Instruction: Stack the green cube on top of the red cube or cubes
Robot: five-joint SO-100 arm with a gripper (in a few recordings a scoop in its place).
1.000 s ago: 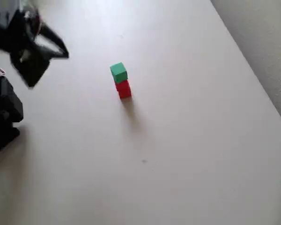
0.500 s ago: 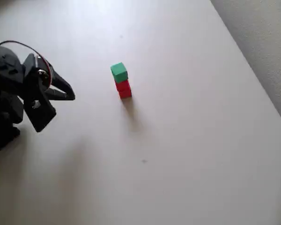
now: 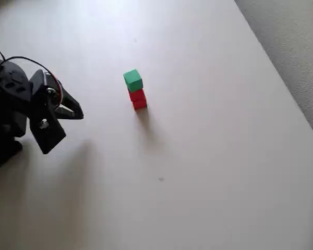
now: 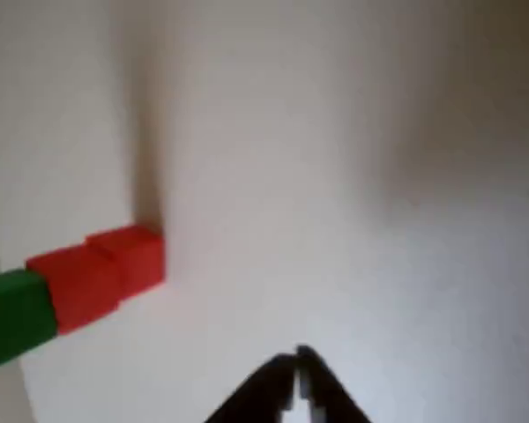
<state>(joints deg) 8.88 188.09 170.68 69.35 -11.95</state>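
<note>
The green cube (image 3: 132, 80) sits on top of a stack of two red cubes (image 3: 138, 98) near the middle of the table in the overhead view. The wrist view lies on its side: the stack runs in from the left edge, with the green cube (image 4: 14, 318) at the far left and the red cubes (image 4: 97, 273) beside it. My gripper (image 3: 79, 114) is well to the left of the stack, apart from it. It is shut, with its fingertips (image 4: 296, 368) meeting and nothing between them.
The pale table (image 3: 208, 156) is bare around the stack. Its right edge (image 3: 281, 83) runs diagonally, with grey floor beyond. The arm's black base (image 3: 2, 140) stands at the left edge.
The gripper has swung down the overhead picture from the top left and settled beside the arm's base. The stack has not moved.
</note>
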